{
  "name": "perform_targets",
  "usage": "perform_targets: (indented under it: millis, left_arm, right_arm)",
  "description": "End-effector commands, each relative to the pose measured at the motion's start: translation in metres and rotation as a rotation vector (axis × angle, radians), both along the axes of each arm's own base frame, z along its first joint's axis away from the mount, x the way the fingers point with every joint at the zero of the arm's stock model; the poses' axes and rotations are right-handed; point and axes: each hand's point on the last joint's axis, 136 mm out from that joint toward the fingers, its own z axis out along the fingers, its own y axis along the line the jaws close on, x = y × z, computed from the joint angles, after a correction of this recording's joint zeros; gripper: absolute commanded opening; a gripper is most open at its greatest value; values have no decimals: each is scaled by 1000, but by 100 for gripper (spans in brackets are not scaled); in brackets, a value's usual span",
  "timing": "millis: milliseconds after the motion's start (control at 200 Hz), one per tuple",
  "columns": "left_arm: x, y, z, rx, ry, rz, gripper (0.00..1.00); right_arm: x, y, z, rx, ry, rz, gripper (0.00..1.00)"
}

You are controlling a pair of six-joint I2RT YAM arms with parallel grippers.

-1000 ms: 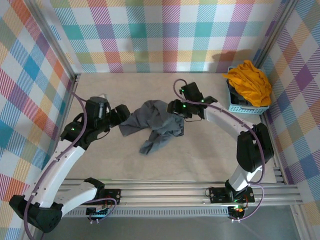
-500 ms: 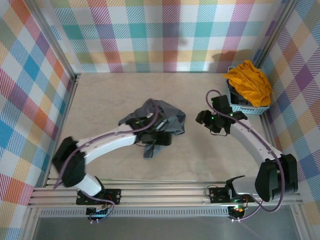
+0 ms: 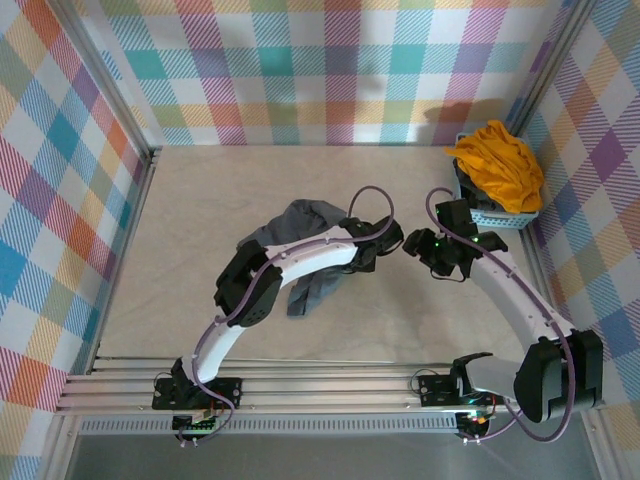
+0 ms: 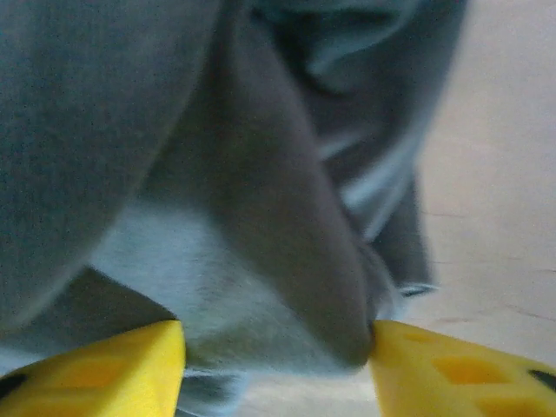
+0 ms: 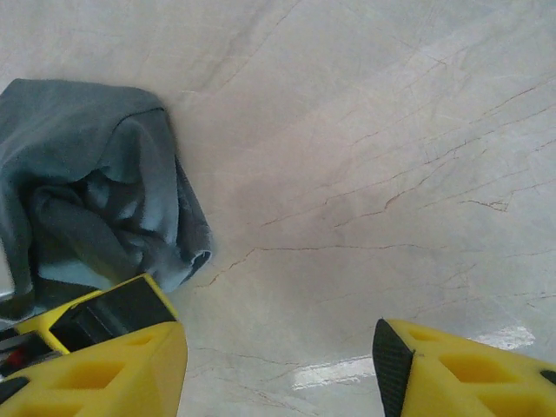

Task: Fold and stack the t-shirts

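Beige table, grey t-shirt, plaid walls.

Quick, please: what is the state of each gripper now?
Left gripper: closing on a fold of the grey t-shirt.
Right gripper: open, holding nothing, above the table.

From above, the left arm lies across the grey t-shirt and hides its middle; the basket is mostly buried under the mustard t-shirt. In the left wrist view the grey t-shirt is blurred and cut off at top and left; whether the left gripper pinches the fold between its fingers cannot be told.
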Motion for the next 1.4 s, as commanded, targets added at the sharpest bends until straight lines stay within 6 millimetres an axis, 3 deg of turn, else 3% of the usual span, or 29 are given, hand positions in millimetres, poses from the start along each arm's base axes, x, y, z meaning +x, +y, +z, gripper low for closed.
perform_targets:
  millis: [0, 30, 135, 245, 375, 550, 680, 945, 1155, 1260, 1394]
  left_arm:
    - [15, 30, 26, 72, -59, 30, 24]
    - [16, 29, 32, 63, -75, 21, 12]
    - [21, 35, 64, 53, -144, 0, 0]
    - [21, 49, 115, 6, -244, 14, 0]
    - [19, 91, 173, -72, -332, 82, 0]
    - [12, 144, 253, -334, -429, 105, 0]
    - [11, 192, 293, -482, -487, 161, 0]
    - [16, 233, 308, -532, -491, 176, 0]
    - [17, 254, 307, -511, -497, 216, 0]
    - [16, 269, 302, -453, -495, 254, 0]
    - [7, 317, 274, -227, -444, 421, 0]
  right_arm:
    - [-6, 1, -1, 24, 15, 1, 59]
    - [-5, 2, -2, 27, 15, 4, 59]
    - [-1, 10, -5, 57, 9, 31, 56]
    - [4, 21, -10, 91, 14, 77, 55]
    - [14, 35, -11, 90, 23, 143, 54]
    - [30, 68, -2, 111, 1, 248, 57]
    - [37, 93, 1, 123, -11, 304, 58]
    - [39, 161, -18, 238, 16, 420, 72]
    - [19, 206, -37, 201, 68, 486, 71]
    - [16, 206, -56, 159, 106, 422, 66]
    - [36, 189, -76, 183, 104, 303, 64]
